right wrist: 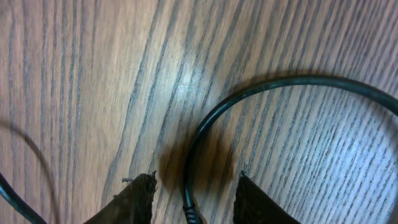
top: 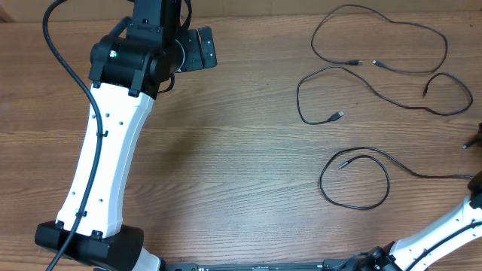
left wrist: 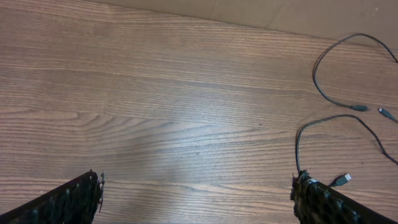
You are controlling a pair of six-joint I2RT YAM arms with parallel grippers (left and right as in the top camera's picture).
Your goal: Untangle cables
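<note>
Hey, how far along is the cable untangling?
Looks mostly done: the top cable, middle cable and lower cable lie separate on the table. In hand: the right claw straddles one strand, not gripping yet. Left: probably laying that strand clear; the left claw hangs open.

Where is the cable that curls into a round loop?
In the overhead view, the looped cable lies on the right side of the table, just below the cable with the silver plug and close to the right arm.
</note>
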